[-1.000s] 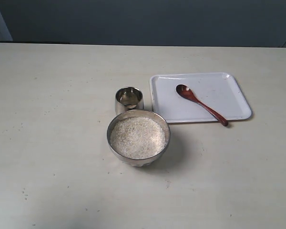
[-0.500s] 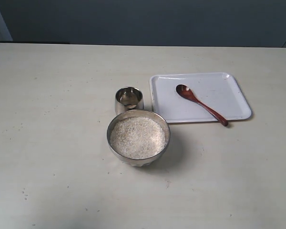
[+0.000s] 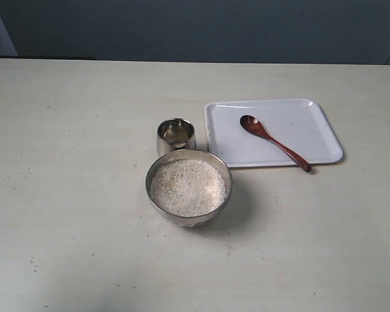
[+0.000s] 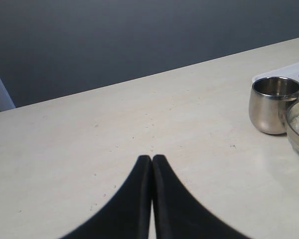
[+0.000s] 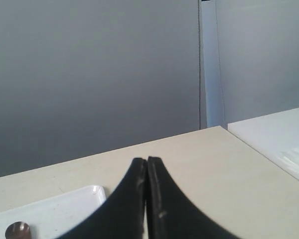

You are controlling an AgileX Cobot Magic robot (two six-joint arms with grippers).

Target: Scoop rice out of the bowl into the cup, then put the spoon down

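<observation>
The steel bowl (image 3: pixel 190 221) stands in the middle of the table, filled with white rice (image 3: pixel 187 188). Just behind it is the small steel cup (image 3: pixel 176 135). The dark red wooden spoon (image 3: pixel 274 142) lies slantwise on a white tray (image 3: pixel 305 123), its handle end over the tray's front edge. Neither gripper shows in the exterior view. In the left wrist view my left gripper (image 4: pixel 152 158) is shut and holds nothing, over bare table well away from the cup (image 4: pixel 274 104) and the bowl's rim (image 4: pixel 296 132). My right gripper (image 5: pixel 147 160) is shut and holds nothing, beside the tray's corner (image 5: pixel 55 209).
The pale table (image 3: pixel 71 195) stretches wide on all sides of the vessels. A dark wall runs along its far edge. A white surface (image 5: pixel 274 134) adjoins the table in the right wrist view.
</observation>
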